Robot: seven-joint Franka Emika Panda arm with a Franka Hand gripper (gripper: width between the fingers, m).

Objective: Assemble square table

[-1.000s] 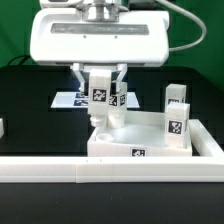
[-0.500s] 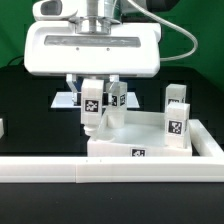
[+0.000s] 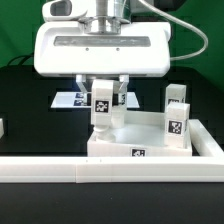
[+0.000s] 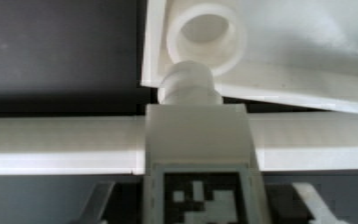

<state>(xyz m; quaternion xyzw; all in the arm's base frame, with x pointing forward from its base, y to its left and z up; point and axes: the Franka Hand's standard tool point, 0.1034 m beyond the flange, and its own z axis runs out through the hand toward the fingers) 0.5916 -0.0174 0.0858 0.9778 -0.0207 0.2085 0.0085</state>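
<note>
My gripper (image 3: 103, 92) is shut on a white leg block (image 3: 102, 105) with a black-and-white tag and holds it upright over the corner of the white square tabletop (image 3: 150, 143) at the exterior view's left. In the wrist view the leg (image 4: 202, 140) runs out from between the fingers (image 4: 98, 195), and its narrow tip lies just beside the tabletop's round corner hole (image 4: 206, 30). I cannot tell whether the tip touches the tabletop. Two more tagged legs (image 3: 176, 125) (image 3: 177, 96) stand at the tabletop's right side.
A long white border rail (image 3: 100, 170) runs across the front and up the right side; it crosses the wrist view (image 4: 60, 145). The marker board (image 3: 68, 100) lies behind the gripper. Another tagged block (image 3: 120, 97) shows behind the held leg. A small white piece (image 3: 2, 127) sits at the left edge.
The gripper with the leg came down a little, shifting slightly to the exterior view's left, then back right. The leg now hangs upright over the tabletop's corner.
</note>
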